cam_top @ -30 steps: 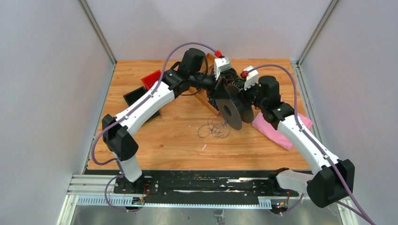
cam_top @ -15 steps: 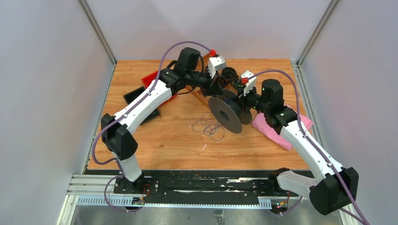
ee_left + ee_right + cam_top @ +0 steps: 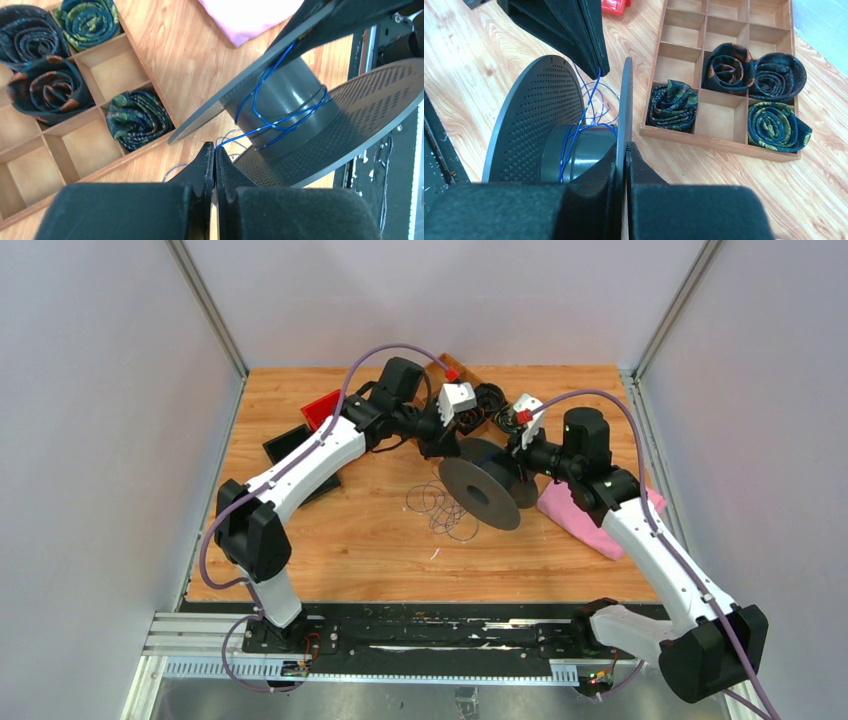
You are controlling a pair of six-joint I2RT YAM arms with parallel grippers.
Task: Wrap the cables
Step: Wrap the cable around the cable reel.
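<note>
Left gripper (image 3: 214, 148) pinching cable (image 3: 260, 129) | right gripper (image 3: 625, 146) clamped on spool (image 3: 531, 115) flange | overhead: loose loops (image 3: 440, 508) at spool's 8 o'clock

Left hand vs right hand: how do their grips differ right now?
The left hand pinches the thin blue cable; the right hand clamps a flange edge of the spool. In the top view the left hand sits left of the spool, the right hand on its right. Both are shut.
</note>
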